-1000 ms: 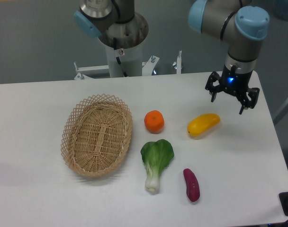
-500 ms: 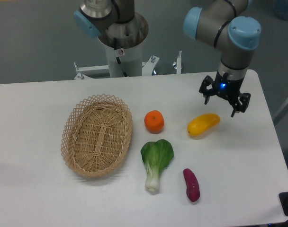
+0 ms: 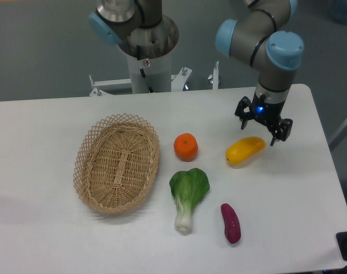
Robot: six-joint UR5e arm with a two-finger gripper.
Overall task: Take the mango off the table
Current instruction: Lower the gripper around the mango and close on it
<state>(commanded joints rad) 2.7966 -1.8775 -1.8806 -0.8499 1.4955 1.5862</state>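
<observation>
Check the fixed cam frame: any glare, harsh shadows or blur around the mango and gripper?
Fixed camera: lighting is soft and even, with only faint shadows under the mango and the other items; the mango shows a mild sheen, nothing blown out; the gripper is slightly soft, its dark fingers hard to separate, blue LED lit; the white table is bright but not clipped.

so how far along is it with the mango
Nothing is finished: the mango lies on the table, untouched. In hand: the open gripper hangs just above the mango's right end, apart from it. Left: descend, close on it and lift.
</observation>
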